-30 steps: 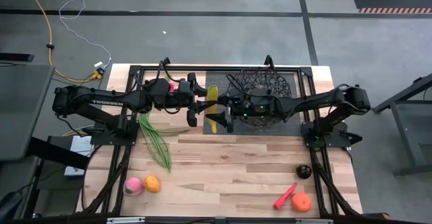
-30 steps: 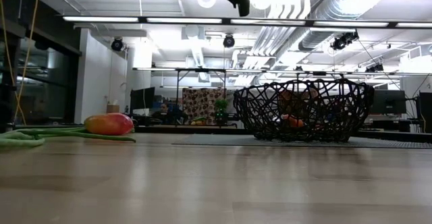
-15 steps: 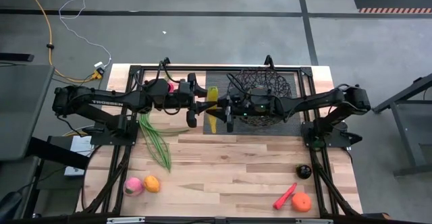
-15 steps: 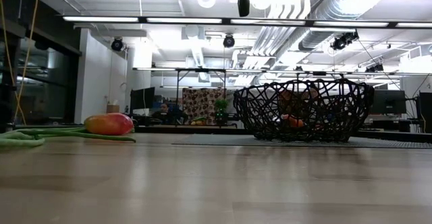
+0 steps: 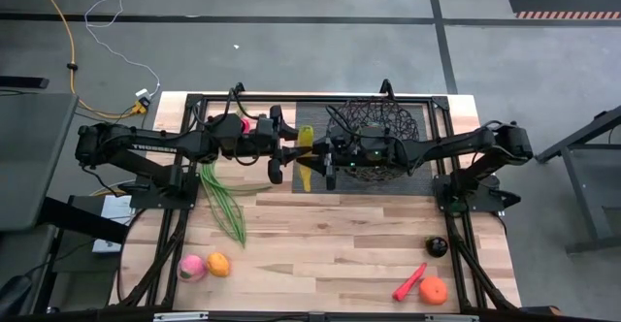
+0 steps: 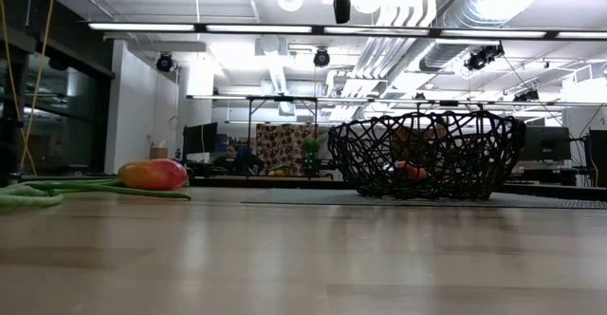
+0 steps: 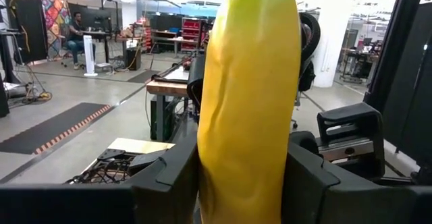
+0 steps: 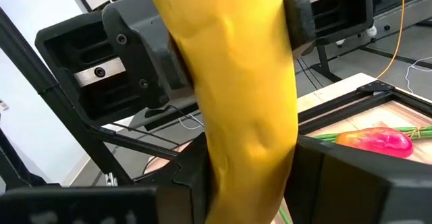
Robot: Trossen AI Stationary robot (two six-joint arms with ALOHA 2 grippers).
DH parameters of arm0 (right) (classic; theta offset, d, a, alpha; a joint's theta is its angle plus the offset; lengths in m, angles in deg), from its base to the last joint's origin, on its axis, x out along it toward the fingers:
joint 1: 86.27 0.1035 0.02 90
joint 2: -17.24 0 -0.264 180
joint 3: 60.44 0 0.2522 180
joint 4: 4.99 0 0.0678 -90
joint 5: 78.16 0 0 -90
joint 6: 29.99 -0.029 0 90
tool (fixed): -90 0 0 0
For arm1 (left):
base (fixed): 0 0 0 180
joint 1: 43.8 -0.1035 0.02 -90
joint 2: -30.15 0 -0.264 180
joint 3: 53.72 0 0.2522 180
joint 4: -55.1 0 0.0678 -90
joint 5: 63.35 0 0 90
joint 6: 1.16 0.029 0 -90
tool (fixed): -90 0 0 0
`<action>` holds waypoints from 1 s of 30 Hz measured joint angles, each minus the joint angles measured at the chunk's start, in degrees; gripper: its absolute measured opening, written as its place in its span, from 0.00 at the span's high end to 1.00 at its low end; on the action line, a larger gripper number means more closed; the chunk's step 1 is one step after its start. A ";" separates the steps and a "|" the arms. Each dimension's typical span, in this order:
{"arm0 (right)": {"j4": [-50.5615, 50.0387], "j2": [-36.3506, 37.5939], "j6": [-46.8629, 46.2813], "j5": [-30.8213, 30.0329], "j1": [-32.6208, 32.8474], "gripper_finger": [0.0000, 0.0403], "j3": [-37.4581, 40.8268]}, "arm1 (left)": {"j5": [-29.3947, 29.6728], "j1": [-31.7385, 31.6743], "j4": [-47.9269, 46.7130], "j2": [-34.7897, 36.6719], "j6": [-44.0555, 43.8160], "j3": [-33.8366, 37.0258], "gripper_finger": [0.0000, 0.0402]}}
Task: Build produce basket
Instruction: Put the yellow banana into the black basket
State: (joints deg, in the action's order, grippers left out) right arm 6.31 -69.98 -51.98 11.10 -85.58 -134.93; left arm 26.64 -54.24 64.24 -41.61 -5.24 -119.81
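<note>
A yellow banana point(image 5: 306, 157) is held high above the table between my two grippers; its length runs from the far side to the near side. My left gripper point(image 5: 284, 154) is shut on it from the left, my right gripper point(image 5: 327, 157) from the right. The black wire basket point(image 5: 374, 133) rests by its base on a dark ribbed mat point(image 5: 417, 167) at the far right, with an orange fruit point(image 6: 413, 170) inside. The red-green mango point(image 6: 154, 174) lies on the table at the far left. My left gripper pinches the banana's middle point(image 7: 246, 150) between its two fingers point(image 7: 172, 180). The fingers come level from the table's left and lie across the banana, which is clear of the table. My right gripper pinches the banana's middle point(image 8: 246, 136) between its two fingers point(image 8: 324, 177). The fingers come level from the table's right, opposite the left gripper, and lie across the banana.
Long green stalks point(image 5: 223, 201) lie left of centre. A pink peach point(image 5: 192, 267) and an orange point(image 5: 218, 264) sit near the front left. A dark plum point(image 5: 437, 246), a red chili point(image 5: 408, 282) and another orange point(image 5: 434, 290) sit at the front right.
My right gripper has closed its fingers on the banana. The banana and my left gripper have stayed in place.
</note>
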 joint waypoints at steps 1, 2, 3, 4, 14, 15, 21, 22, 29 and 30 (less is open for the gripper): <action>-0.01 0.00 0.05 0.10 0.00 0.73 0.00 | 0.00 0.00 -0.16 0.00 -0.12 0.00 0.61; -0.05 0.00 0.08 0.21 0.00 0.74 0.00 | 0.00 0.00 -0.36 0.00 -0.37 0.00 0.59; -0.10 0.00 0.22 0.26 0.00 0.74 0.02 | 0.00 0.00 -0.54 0.00 -0.93 0.00 0.57; -0.13 0.00 0.36 0.29 0.00 0.75 0.02 | 0.02 0.00 -0.66 0.00 -1.45 0.00 0.55; -0.08 0.11 0.85 0.44 0.07 0.73 0.02 | 0.46 -0.07 -8.55 0.59 -5.90 -2.71 0.31; -0.07 0.11 1.03 0.44 0.07 0.73 0.02 | 0.43 -0.07 -10.34 0.78 -5.88 -3.09 0.29; -0.50 0.27 1.60 0.47 -0.53 0.73 0.02 | -2.21 -0.11 -16.65 5.61 -3.84 -3.91 0.19; -1.60 0.69 2.00 0.55 -0.78 0.73 0.03 | -2.16 -0.13 -18.16 6.69 -3.84 -3.91 0.18; -15.20 8.63 6.47 0.31 -3.37 0.73 0.04 | 2.49 -0.05 -29.25 17.18 -4.14 -3.85 0.18; -17.15 10.08 7.27 0.25 -3.72 0.73 0.04 | 3.59 -0.07 -30.16 18.49 -4.11 -3.85 0.18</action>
State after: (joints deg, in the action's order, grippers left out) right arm -10.84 -59.91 -44.71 11.35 -89.29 -134.88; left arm 30.23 -54.30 34.08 -23.13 -9.35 -123.66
